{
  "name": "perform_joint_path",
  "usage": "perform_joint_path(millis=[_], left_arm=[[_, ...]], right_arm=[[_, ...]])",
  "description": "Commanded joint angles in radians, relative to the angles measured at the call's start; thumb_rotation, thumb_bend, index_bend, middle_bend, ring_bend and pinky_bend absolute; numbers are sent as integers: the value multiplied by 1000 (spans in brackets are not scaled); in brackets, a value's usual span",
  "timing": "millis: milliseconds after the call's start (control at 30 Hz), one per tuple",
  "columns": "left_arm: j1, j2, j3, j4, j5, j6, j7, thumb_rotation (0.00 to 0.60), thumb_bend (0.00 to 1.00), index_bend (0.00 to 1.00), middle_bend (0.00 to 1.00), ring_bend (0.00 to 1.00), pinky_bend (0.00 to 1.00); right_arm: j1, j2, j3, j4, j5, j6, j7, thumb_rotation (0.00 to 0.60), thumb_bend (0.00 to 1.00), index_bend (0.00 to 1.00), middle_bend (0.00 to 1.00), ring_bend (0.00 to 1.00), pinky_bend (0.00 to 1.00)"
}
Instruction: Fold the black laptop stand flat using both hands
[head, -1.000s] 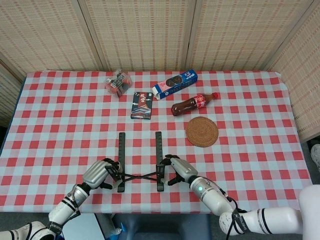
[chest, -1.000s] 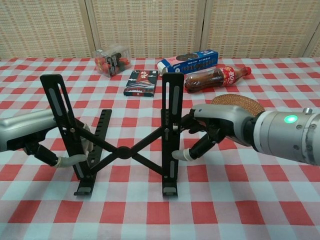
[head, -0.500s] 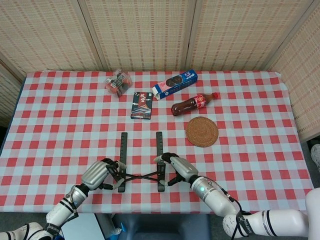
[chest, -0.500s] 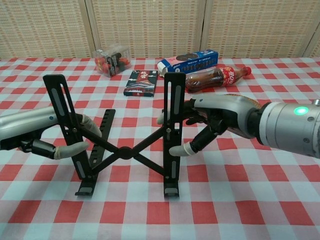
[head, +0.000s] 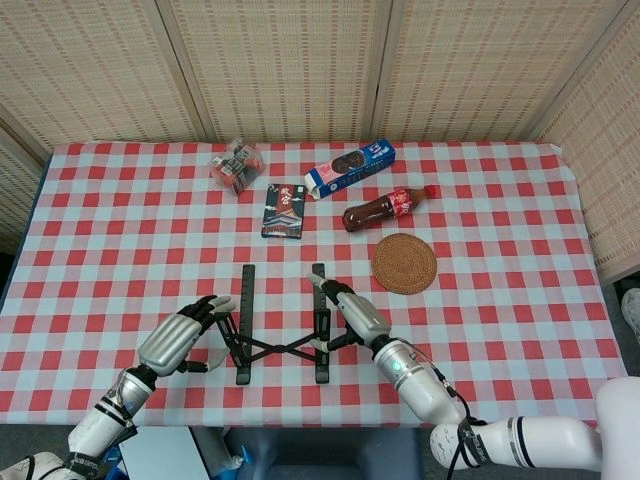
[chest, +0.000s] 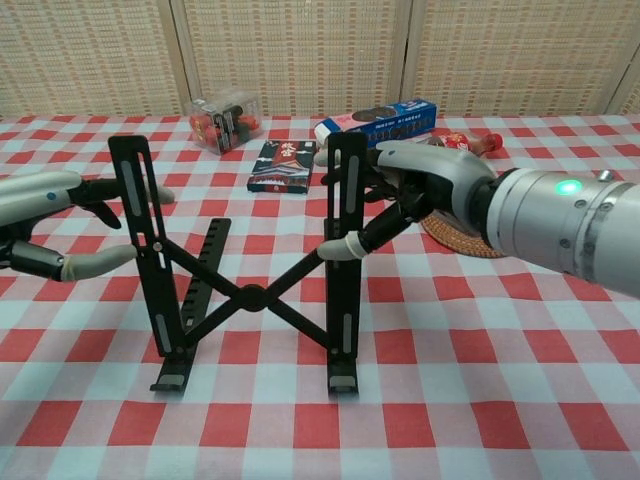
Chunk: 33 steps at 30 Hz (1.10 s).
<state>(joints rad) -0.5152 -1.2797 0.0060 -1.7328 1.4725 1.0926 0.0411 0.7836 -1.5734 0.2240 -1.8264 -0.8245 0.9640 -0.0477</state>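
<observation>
The black laptop stand (head: 280, 345) (chest: 250, 295) stands near the table's front edge, its two slotted uprights raised steeply and joined by crossed bars. My left hand (head: 178, 335) (chest: 50, 225) is beside the left upright with its fingers spread. One finger reaches behind the upright and the thumb lies just short of its outer edge. My right hand (head: 352, 315) (chest: 430, 195) is at the right upright with its fingers stretched out. The upper fingers touch the upright near its top and the thumb tip presses its side lower down. Neither hand wraps the stand.
Behind the stand lie a dark card box (head: 285, 210), a clear plastic box (head: 237, 165), a blue biscuit box (head: 350, 167) and a cola bottle (head: 385, 208) on its side. A round wicker coaster (head: 404, 262) sits just behind my right hand.
Both hands have let go of the lower uprights, straightened their fingers and moved higher. The uprights now lean further back, and the left one has shifted slightly right.
</observation>
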Motion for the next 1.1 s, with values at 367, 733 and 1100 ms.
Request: perform_joint_path(millis=[367,733,1100], left_arm=[[6,50,-22,14,15,27,35,341,379,29,0,0,197],[-92,37,-85,142,8,-65,60,600,376,25,0,0,191],[-193,-150,-93,438,53,-126,73,600,267,0,0,0,183]], right_arm=[[-33,-84,40,53,-92,222,-69,600,177,0,0,0,0],[-32,100,-79,-20,-308,144,-235,600,144,0,0,0,0],[-20,141,-184,65,-557,123,-411,600,0,0,0,0,0]])
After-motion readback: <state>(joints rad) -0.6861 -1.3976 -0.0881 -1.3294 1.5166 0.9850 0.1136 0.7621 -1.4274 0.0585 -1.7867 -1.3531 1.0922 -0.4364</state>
